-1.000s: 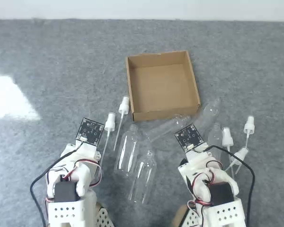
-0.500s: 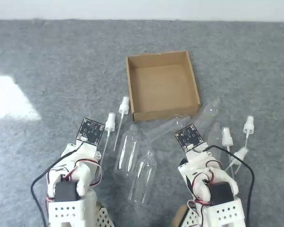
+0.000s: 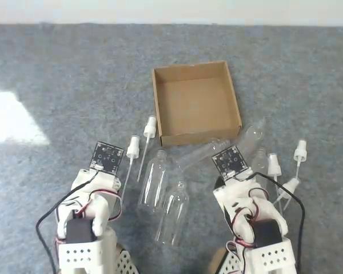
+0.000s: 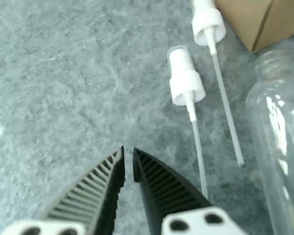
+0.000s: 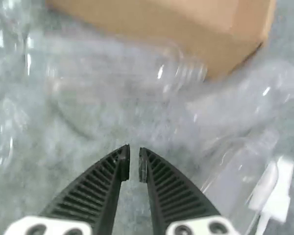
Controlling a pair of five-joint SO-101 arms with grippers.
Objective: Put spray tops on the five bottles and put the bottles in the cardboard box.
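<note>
The open cardboard box (image 3: 195, 103) sits on the grey carpet. Several clear bottles without tops lie in front of it: two side by side (image 3: 154, 180) (image 3: 172, 214), one against the box front (image 3: 200, 154), and more to the right (image 3: 251, 137). Two white spray tops (image 3: 150, 127) (image 3: 132, 147) lie left of the bottles, and three (image 3: 274, 165) (image 3: 300, 151) (image 3: 290, 185) lie at the right. My left gripper (image 4: 128, 154) is open a crack and holds nothing, just short of a spray top (image 4: 185, 81). My right gripper (image 5: 134, 152) is shut and bare, pointing at the lying bottle (image 5: 122, 68).
Both arm bases stand at the near edge, the left arm (image 3: 107, 157) and the right arm (image 3: 231, 161). A bright patch of light (image 3: 11, 117) lies on the carpet at far left. The box corner (image 4: 255, 19) and a bottle shoulder (image 4: 284, 122) are off to the left gripper's front right, beyond the spray tops.
The right arm has edged slightly forward toward the box. The left arm has barely shifted. Bottles and spray tops lie as before.
</note>
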